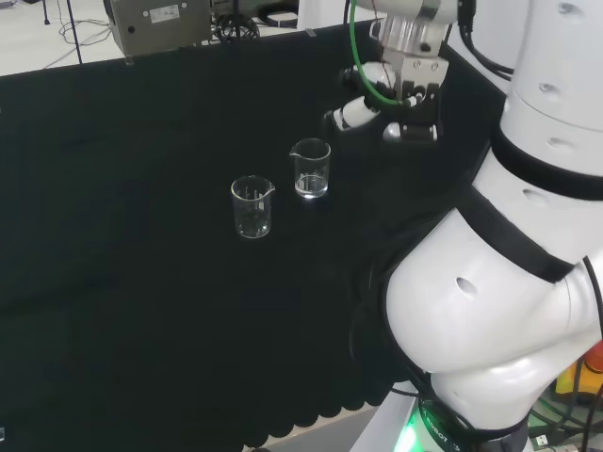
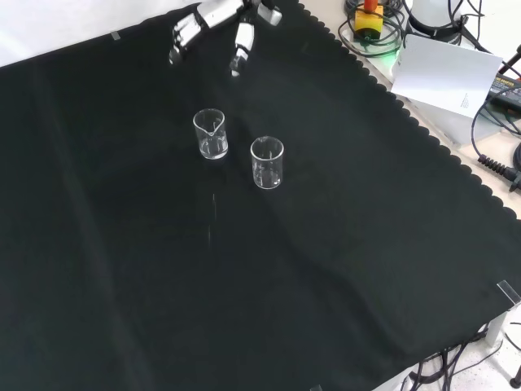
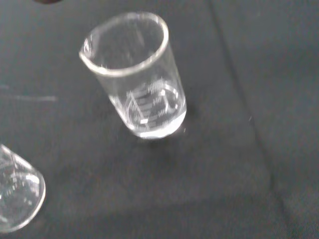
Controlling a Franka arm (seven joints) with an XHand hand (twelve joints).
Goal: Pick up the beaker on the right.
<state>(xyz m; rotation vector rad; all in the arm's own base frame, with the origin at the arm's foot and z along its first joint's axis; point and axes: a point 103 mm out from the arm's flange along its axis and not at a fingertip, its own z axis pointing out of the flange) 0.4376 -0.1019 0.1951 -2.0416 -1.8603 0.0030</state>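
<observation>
Two clear glass beakers stand upright on the black cloth. In the head view the right beaker [image 1: 311, 169] has its spout to the left, and the other beaker [image 1: 252, 207] stands lower left of it. In the front view the same right beaker [image 2: 210, 134] is the one nearer the hand, with the other beaker [image 2: 267, 162] closer to the camera. The hand [image 1: 363, 108] hovers above and to the right of the right beaker, apart from it, open with its fingers spread. It enters the front view at the top [image 2: 213, 15]. The wrist view shows the near beaker [image 3: 139, 84] large and the second beaker's base [image 3: 15, 194] at a corner.
The arm's white links [image 1: 509, 282] take up the right of the head view. The cloth's scalloped edge [image 2: 423, 130] runs along the right of the front view, with cables and a white sheet [image 2: 448, 77] beyond it. A grey box [image 1: 155, 24] sits past the far edge.
</observation>
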